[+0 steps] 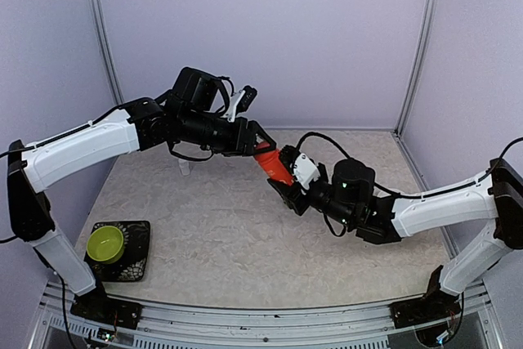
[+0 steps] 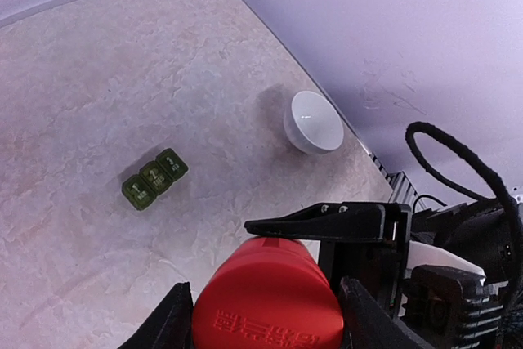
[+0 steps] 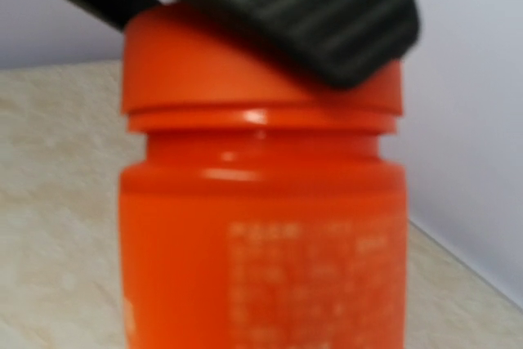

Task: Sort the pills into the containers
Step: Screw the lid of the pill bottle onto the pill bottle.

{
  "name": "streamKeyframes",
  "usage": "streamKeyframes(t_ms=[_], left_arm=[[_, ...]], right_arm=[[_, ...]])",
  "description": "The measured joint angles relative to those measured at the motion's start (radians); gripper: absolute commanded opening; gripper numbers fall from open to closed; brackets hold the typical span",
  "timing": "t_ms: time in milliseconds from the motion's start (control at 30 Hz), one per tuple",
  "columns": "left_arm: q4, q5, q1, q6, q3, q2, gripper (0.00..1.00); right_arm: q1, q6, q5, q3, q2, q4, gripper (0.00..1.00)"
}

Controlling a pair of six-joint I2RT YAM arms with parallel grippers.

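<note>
**Two pincers hold one orange bottle above the bench**

Both arms reach in and meet over the middle of the bench point(image 1: 229, 234). Between them is an orange bottle point(image 1: 274, 165). It is up in the air and tilted, not touching the bench.

The left pincer point(image 1: 260, 149) pinches the lid point(image 2: 268, 308) of the bottle. In the left wrist view, one finger point(image 2: 167, 324) sits on each side of the red-orange lid, pressed against it.

The right pincer point(image 1: 286, 184) pinches the lower end of the bottle. In the right wrist view the bottle fills the middle of the picture. It is blurry, and the small print on its side is too fuzzy to read. A black ribbed finger of the left pincer lies across the lid at the top.

The pill box point(image 2: 154, 179) lies flat on the bench, below the bottle and off to one side. It is dark green, with three small square cells joined in a short row. No pincer touches it.

A white bowl point(image 2: 315, 122) stands on the bench close to the wall, well apart from the pill box.

A lime-green bowl point(image 1: 105, 243) sits on a black square tray point(image 1: 137, 239) at the near left of the bench, close to the left arm's base.
</note>
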Motion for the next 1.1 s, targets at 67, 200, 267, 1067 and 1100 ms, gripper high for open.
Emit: streamKeyframes(t_ms=[67,200,267,1067,1100], left_arm=[[0.014,0.005,-0.005,0.002,-0.002,-0.01,0.44],[0.044,0.016,-0.011,0.025,-0.002,-0.024,0.43],[0.044,0.026,-0.012,0.046,0.0,-0.026,0.43],[-0.044,0.088,-0.07,0.314,0.025,-0.091,0.43],[-0.047,0.097,-0.072,0.325,0.025,-0.093,0.43]], right_arm=[[-0.006,0.033,-0.03,0.0,-0.016,-0.003,0.06],[-0.036,0.106,-0.129,0.0,-0.048,-0.013,0.06],[-0.053,0.139,-0.191,0.0,-0.06,-0.029,0.06],[-0.19,0.537,-0.822,0.0,-0.086,0.0,0.05],[-0.193,0.549,-0.845,0.0,-0.086,0.004,0.05]])
